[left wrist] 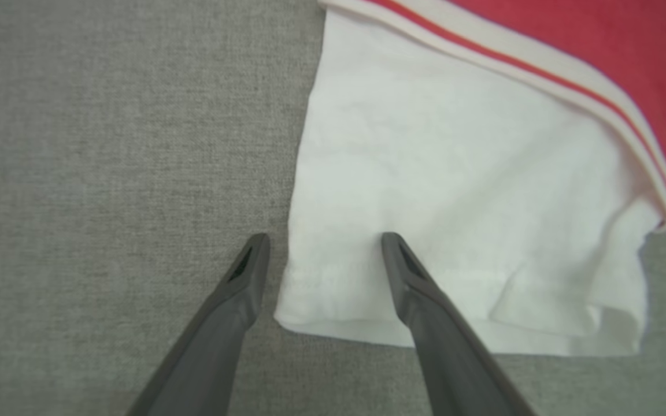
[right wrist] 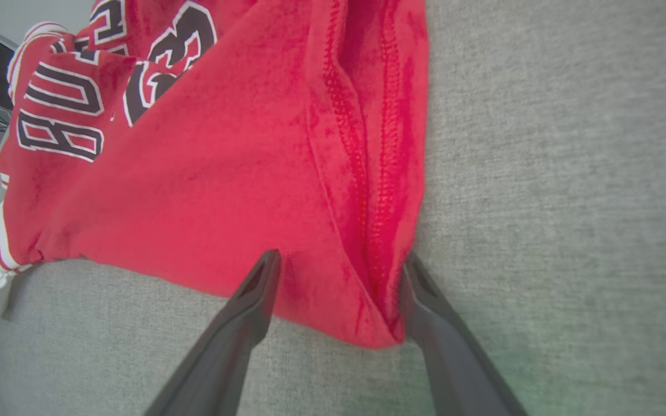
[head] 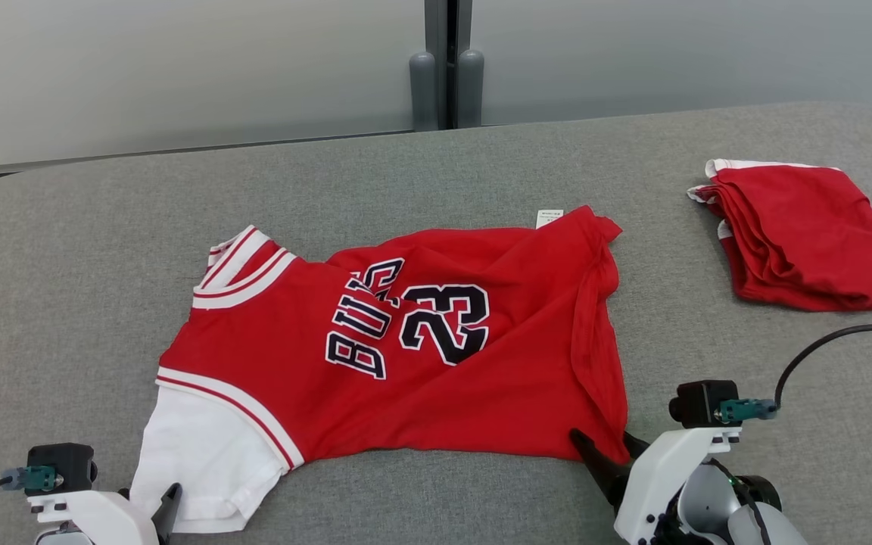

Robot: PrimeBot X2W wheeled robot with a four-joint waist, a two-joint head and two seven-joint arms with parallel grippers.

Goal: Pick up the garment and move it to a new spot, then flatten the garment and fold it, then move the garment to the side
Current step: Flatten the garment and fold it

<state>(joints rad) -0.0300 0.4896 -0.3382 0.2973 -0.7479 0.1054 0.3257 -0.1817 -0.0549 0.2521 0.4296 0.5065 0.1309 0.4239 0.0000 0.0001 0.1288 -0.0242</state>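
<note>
The garment (head: pixel 406 363) is a red jersey with "23" and dark lettering on it, lying spread but wrinkled on the grey table (head: pixel 481 151). Its white sleeve (left wrist: pixel 454 202) reaches toward the front left. My left gripper (head: pixel 162 503) is open at that sleeve's end; in the left wrist view the left gripper (left wrist: pixel 326 237) has one finger on the white cloth and the other on bare table beside the sleeve's corner. My right gripper (head: pixel 602 440) is open at the garment's front right hem corner. In the right wrist view the right gripper (right wrist: pixel 341 257) straddles the folded red hem (right wrist: pixel 367 173).
A second red garment (head: pixel 799 235), folded in a pile, lies at the table's right. A black cable (head: pixel 829 339) arcs over the table by my right wrist. Behind the table's rounded far edge stand pale wall panels and two grey posts (head: pixel 445 87).
</note>
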